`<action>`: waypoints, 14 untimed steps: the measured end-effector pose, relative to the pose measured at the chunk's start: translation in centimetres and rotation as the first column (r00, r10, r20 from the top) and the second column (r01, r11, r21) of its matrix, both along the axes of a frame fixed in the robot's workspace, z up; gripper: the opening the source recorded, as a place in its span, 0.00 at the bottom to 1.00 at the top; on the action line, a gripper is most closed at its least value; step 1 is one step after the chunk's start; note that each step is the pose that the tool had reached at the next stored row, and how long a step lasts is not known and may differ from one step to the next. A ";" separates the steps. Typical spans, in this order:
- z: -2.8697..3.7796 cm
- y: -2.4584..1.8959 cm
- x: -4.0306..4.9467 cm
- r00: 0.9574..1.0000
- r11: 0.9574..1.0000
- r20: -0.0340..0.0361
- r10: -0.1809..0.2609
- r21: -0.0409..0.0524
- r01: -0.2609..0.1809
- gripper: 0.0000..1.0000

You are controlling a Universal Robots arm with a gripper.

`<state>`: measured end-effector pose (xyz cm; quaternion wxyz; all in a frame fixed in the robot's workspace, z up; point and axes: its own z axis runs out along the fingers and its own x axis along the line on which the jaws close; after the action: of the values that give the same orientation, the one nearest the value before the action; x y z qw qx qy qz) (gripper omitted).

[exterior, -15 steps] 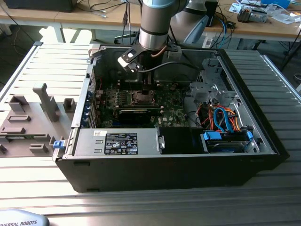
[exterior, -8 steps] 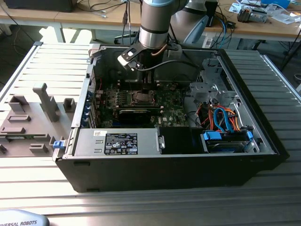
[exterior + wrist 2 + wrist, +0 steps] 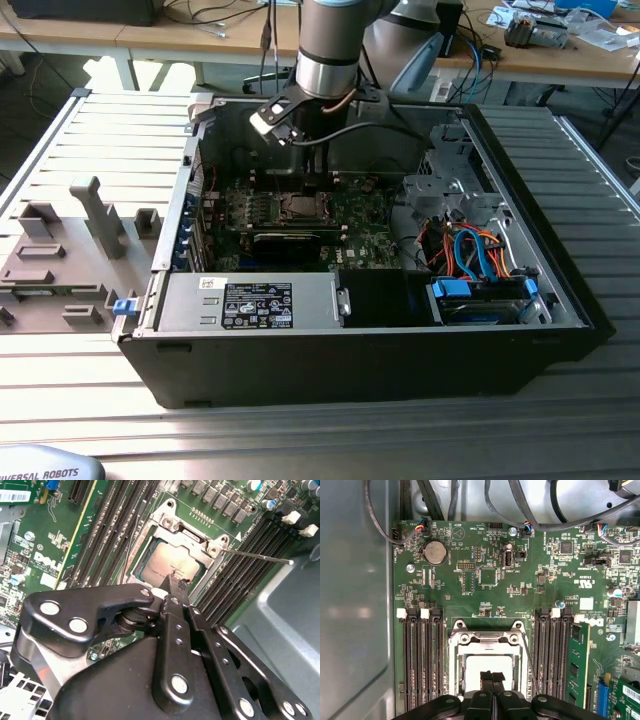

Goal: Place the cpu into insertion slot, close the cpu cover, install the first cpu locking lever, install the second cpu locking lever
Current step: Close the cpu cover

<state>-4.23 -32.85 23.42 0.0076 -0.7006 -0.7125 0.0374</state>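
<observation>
- Resting on the cpu [image 3: 170, 560], the gripper [image 3: 175, 580] has its two black fingers pressed together with nothing pinched between them. The tips meet the chip's dull metal top near one edge.
- One cpu lies flat in the insertion slot [image 3: 299, 207], square to it, on the green circuit board [image 3: 470, 590].
- One cpu cover [image 3: 455, 665] lies down around the chip, whose top shows through its window.
- One thin locking lever [image 3: 255, 556] stands free, angling out from a socket corner over the neighbouring slots. A second thin rod seems to run along the opposite side, but I cannot tell this for sure.
- Two banks of memory slots [image 3: 422, 660] flank the socket, just beside its frame. Four white latches [image 3: 401, 613] show at their ends in the first wrist view.
- One coin battery [image 3: 435, 552] sits well apart from the socket.
- A grey case wall [image 3: 355, 605] rises just beyond one bank.
- Black cables [image 3: 520, 505] cross past the board's far edge.
- In the exterior view the computer case [image 3: 350, 370] is open on top, and the arm comes down between the power supply [image 3: 250, 305] and the rear wall.
</observation>
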 end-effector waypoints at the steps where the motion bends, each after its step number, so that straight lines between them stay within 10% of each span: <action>1: 0.14 0.00 0.00 1.000 1.000 0.000 0.000 0.000 0.000 0.11; 14: 1.47 0.00 0.00 1.000 1.000 0.000 0.000 0.000 0.000 0.11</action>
<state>-4.24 -32.85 24.89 0.0076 -0.7006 -0.7125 0.0373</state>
